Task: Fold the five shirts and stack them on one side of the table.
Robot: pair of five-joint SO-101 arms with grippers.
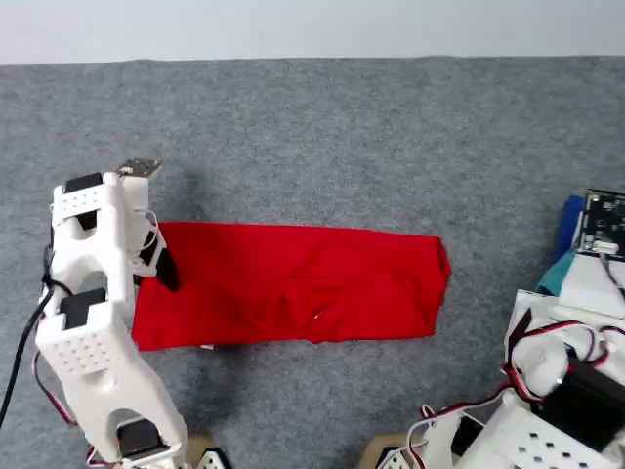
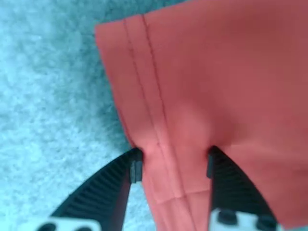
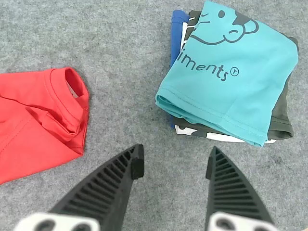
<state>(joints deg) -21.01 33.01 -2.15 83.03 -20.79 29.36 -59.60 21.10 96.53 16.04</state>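
The red shirt (image 1: pixel 293 283) lies in the middle of the table (image 1: pixel 342 127). It is folded into one long strip that runs from side to side. It is not a small square yet, so it needs at least one more fold.

The left gripper (image 2: pixel 172 163) is down at the hem (image 2: pixel 144 96) end of the strip. Its jaws are apart, with one on each side of the stitched edge. The cloth sits in the gap, but the jaws are not pinching it. I think it is there to grab that end, so the end can be lifted and laid over the other half.

The right gripper (image 3: pixel 173 166) hangs over bare table near the other end of the strip. Its jaws are partly open with nothing in between. The collar (image 3: pixel 67 96) end of the red shirt is on one side of it and the pile (image 3: pixel 192 122) is on the other. It is close to both, so it could help with the fold or carry the shirt over.

The pile sits at the right edge of the table, well apart from the red shirt. A teal shirt (image 3: pixel 231 72) is on top, with blue, dark and white ones under it. That looks like four, but the layers are hard to count. Most of the job looks done, and the red shirt is the last one to fold and stack.
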